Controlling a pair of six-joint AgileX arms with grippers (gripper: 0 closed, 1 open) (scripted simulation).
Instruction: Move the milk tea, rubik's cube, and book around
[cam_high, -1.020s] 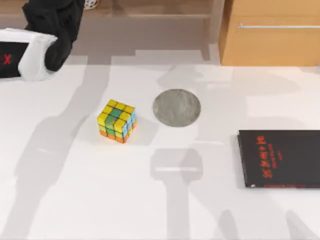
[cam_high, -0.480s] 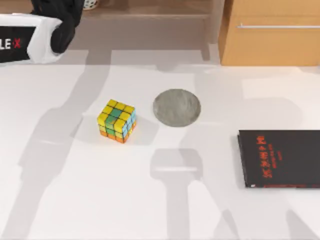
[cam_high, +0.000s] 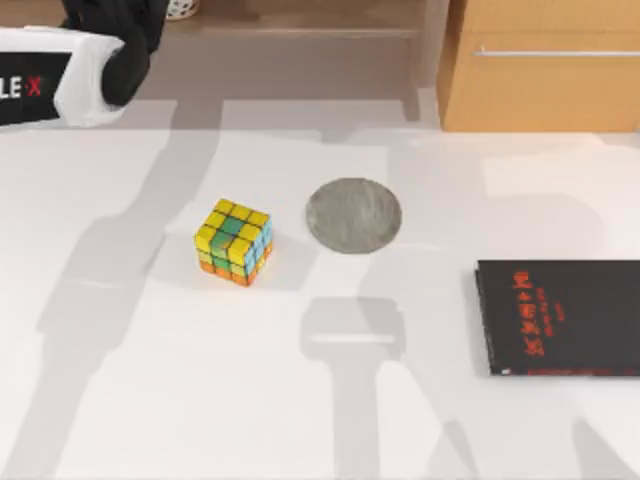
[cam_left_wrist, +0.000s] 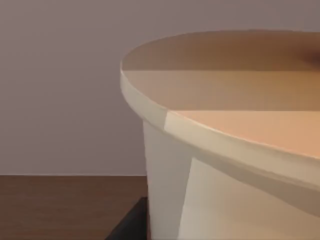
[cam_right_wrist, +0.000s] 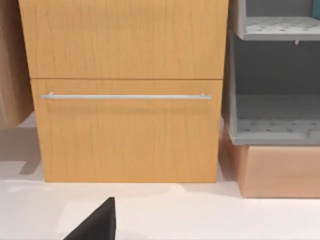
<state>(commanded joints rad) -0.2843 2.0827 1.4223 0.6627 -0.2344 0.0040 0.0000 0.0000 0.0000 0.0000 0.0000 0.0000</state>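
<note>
The white-and-black left arm (cam_high: 75, 75) has drawn back from over the wide white bench (cam_high: 150, 400) to its far left corner, and for the last half second it has held there; nothing on the bench has shifted meanwhile; whether that arm has hold of anything cannot be told. I take this as the pick of the milk tea, with the arm close up at the cup. The right arm's wrist view faces the drawer front of the cabinet.

The bench is smooth, matt and flat, crossed by soft grey shadows; behind its right side stands a boxy light-wood cabinet (cam_high: 545, 90), grained, with a slim metal bar handle. The left wrist view looks at the milk tea, a round cream cup with a flat tan top (cam_left_wrist: 225, 100), smooth-walled and hard-edged at the rim. On the right of the bench a thin black book with red lettering (cam_high: 560, 315) lies flat, square to the edge; near the centre sits a flat round grey disc (cam_high: 353, 215), mottled like stone. Just left of that, apart from it, rests the rubik's cube (cam_high: 234, 241), a small glossy plastic block turned corner-on, yellow and green on top, orange and light blue on its sides; rigid and flat-faced, it should be easy to grasp.
</note>
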